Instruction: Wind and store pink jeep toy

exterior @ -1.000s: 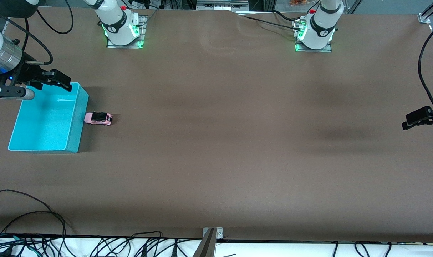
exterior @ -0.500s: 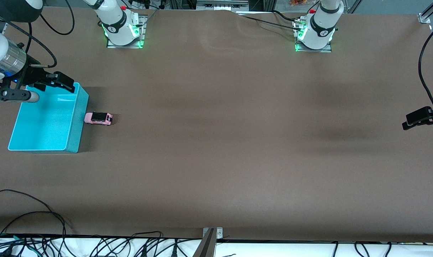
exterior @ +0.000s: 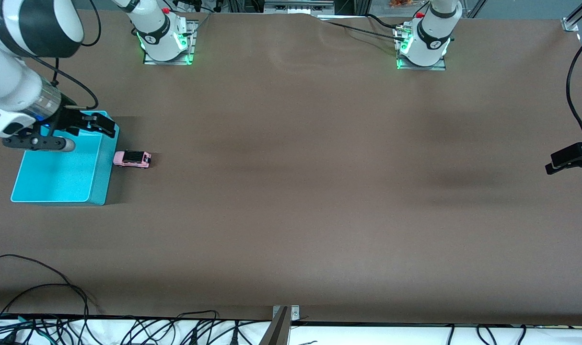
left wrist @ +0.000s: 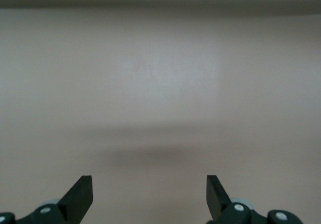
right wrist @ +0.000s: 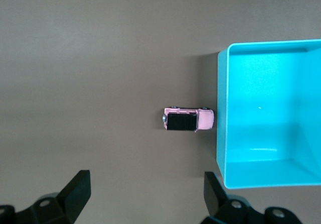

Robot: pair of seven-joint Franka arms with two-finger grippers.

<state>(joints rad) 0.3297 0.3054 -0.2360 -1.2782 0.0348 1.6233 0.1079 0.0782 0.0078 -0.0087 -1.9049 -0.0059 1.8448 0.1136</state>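
Note:
The pink jeep toy [exterior: 132, 158] stands on the brown table right beside the turquoise bin [exterior: 100, 168], on the side toward the left arm's end. In the right wrist view the jeep [right wrist: 188, 119] shows its black roof and touches or almost touches the bin wall [right wrist: 221, 133]. My right gripper [exterior: 104, 125] is open and empty, up over the bin's corner nearest the robot bases; its own view shows the fingers wide apart [right wrist: 145, 179]. My left gripper [exterior: 566, 160] waits, open and empty, at the left arm's end of the table [left wrist: 149, 184].
The bin's inside [right wrist: 266, 108] is bare. Cables [exterior: 41, 287] lie along the table edge nearest the camera. A metal bracket [exterior: 281, 318] sits at the middle of that edge.
My right gripper has moved over the bin corner toward the jeep, with the arm swinging into view. The left gripper shifted slightly toward the table's end. The jeep has not moved.

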